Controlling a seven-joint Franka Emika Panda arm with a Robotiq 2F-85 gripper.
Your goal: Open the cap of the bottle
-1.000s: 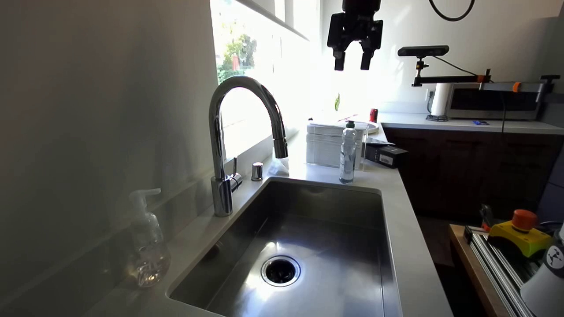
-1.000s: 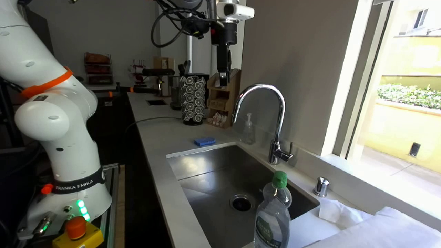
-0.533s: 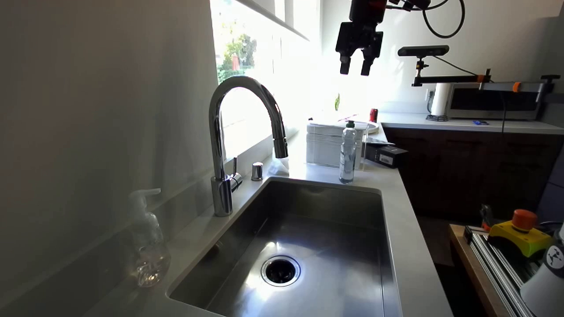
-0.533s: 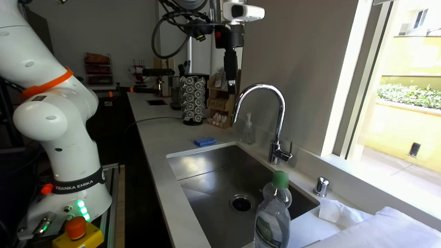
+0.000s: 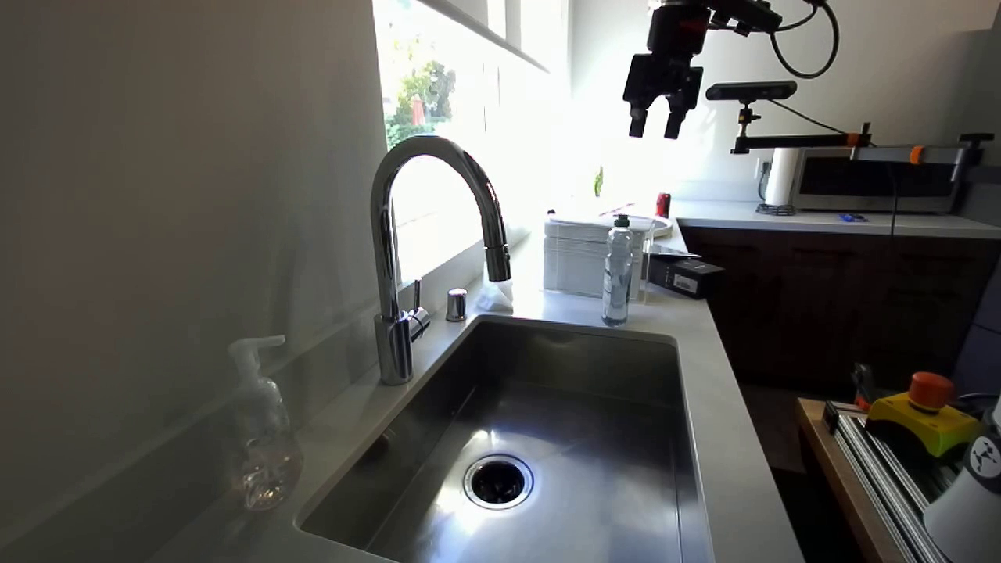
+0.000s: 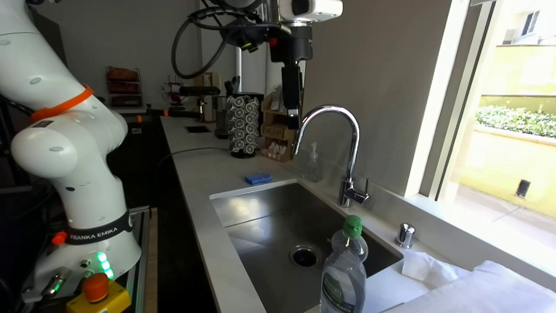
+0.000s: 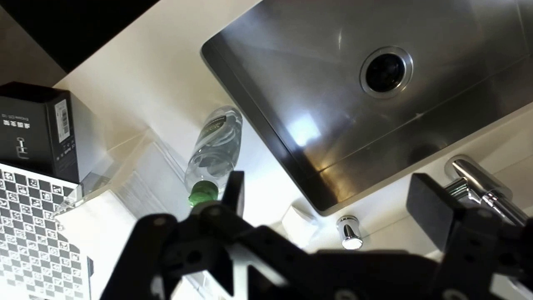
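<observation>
The clear bottle (image 5: 617, 274) stands upright on the counter at the sink's end. It also shows in an exterior view (image 6: 343, 278) and in the wrist view (image 7: 216, 143). Its green cap (image 6: 352, 225) is on the neck; it looks dark in an exterior view (image 5: 622, 221) and green in the wrist view (image 7: 203, 192). My gripper (image 5: 655, 131) is open and empty, pointing down, high above the counter and apart from the bottle. In the wrist view the open jaws (image 7: 331, 200) have the cap just outside the left finger, which partly covers the bottle's neck.
The arched tap (image 6: 354, 139) rises beside the sink (image 5: 579, 438). Behind the bottle stand a white boxy container (image 5: 575, 258) and a black box (image 5: 687, 277). A chrome button (image 6: 405, 236) and white cloth (image 6: 434, 269) lie near. A pump bottle (image 5: 266, 438) stands by the wall.
In both exterior views my gripper has moved to the right and lower, and the arm has shifted with it. The jaws stay open. The bottle and its cap have not moved.
</observation>
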